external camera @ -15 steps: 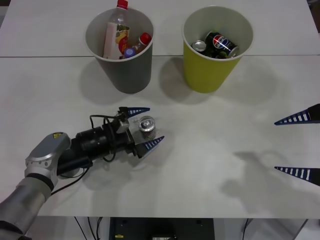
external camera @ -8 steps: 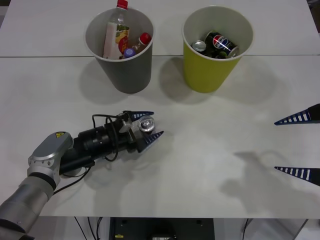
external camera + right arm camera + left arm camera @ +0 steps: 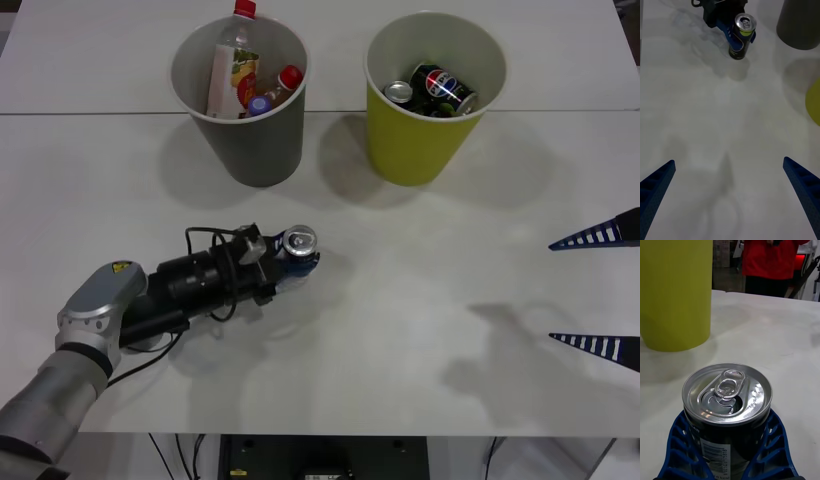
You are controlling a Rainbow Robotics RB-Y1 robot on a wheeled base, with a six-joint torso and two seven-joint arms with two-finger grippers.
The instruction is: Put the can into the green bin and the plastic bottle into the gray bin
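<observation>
The left end effector (image 3: 293,256) is clamped on the can (image 3: 298,247) mid-body. It looks light, slick and dentable. The green bin (image 3: 425,150) sits at two o'clock; the right end effector (image 3: 598,290) rests spread apart.

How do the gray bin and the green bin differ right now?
The gray bin is dark gray and stands on the robot's left; the green bin is yellow-green and stands to its right. The gray bin holds plastic bottles; the green bin holds cans. Both are upright, tapered cups of the same size with pale insides.

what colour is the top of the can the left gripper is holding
Shiny silver, clearest in the left wrist view: the can.
</observation>
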